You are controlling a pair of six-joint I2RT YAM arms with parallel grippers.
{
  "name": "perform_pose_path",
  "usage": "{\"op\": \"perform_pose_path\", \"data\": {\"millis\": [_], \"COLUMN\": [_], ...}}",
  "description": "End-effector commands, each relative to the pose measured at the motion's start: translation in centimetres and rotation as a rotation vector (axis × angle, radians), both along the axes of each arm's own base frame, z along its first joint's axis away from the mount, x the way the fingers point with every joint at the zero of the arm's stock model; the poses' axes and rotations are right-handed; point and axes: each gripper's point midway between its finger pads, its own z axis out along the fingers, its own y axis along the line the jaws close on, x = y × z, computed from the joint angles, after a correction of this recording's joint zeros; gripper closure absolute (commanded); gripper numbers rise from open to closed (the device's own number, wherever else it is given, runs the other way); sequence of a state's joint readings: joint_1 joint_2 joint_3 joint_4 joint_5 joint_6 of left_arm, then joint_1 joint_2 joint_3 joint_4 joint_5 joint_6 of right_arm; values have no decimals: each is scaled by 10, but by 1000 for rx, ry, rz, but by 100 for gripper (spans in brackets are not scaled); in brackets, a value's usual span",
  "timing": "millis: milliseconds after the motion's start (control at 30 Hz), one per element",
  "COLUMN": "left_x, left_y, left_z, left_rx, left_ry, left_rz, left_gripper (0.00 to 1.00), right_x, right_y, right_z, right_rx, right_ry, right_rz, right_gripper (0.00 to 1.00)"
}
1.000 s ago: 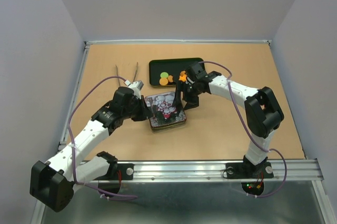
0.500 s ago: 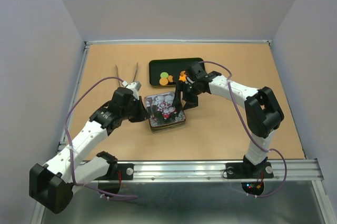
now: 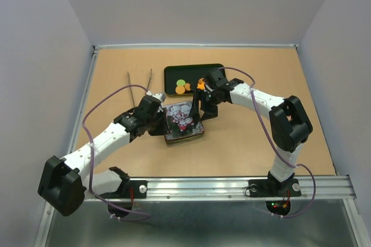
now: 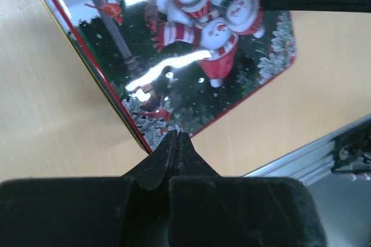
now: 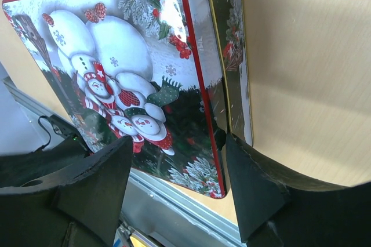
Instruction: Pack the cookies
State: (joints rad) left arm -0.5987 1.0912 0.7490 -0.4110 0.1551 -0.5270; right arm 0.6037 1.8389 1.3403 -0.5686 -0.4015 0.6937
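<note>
The cookies lie in a black tray (image 3: pixel 214 71) at the back: a green one (image 3: pixel 181 82), round orange ones (image 3: pixel 184 89) and an irregular orange one (image 3: pixel 201 83). No pink one shows. A tin with a snowman lid (image 3: pixel 182 120) lies in front of the tray. My left gripper (image 3: pixel 162 124) is shut and empty, its tips (image 4: pixel 175 137) at the lid's (image 4: pixel 191 55) left edge. My right gripper (image 3: pixel 206 111) is open, straddling the lid's (image 5: pixel 133 84) right edge, one finger (image 5: pixel 255 195) against the tin's side.
Thin metal tongs (image 3: pixel 139 80) lie on the brown table left of the tray. The metal rail (image 3: pixel 232 186) runs along the near edge. Grey walls close in the table on three sides.
My left arm has lowered and turned its shut gripper a little, still at the tin's left edge. The right arm and the tin have hardly moved.
</note>
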Motion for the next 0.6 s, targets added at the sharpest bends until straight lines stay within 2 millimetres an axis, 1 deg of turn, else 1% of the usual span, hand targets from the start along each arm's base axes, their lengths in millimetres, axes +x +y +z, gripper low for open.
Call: {"op": "perform_pose_path", "data": {"millis": [0, 33, 67, 267, 333, 400, 433, 533, 567], "left_x": [-9, -12, -11, -16, -14, -7, 1, 14, 22], "left_y": [29, 30, 38, 42, 39, 36, 32, 29, 25], "left_z": [-38, -47, -51, -58, -55, -45, -30, -4, 13], "left_rx": [171, 206, 250, 259, 250, 229, 200, 166, 146], "left_ry": [131, 174, 173, 193, 187, 151, 110, 38, 3], "left_rz": [148, 147, 186, 203, 196, 198, 203, 219, 229], "left_gripper": [100, 100, 100, 100, 100, 100, 100, 100, 100], "right_x": [2, 2, 2, 0, 0, 0, 0, 0, 0], "right_y": [9, 9, 9, 8, 7, 7, 7, 8, 8], "right_z": [17, 18, 18, 15, 13, 13, 13, 13, 13], "right_rx": [53, 54, 53, 48, 47, 46, 45, 45, 45], "right_ry": [-51, -53, -54, -52, -46, -47, -46, -49, -50], "right_rz": [18, 19, 20, 27, 25, 27, 27, 29, 30], "right_gripper": [30, 30, 30, 30, 30, 30, 30, 30, 30]}}
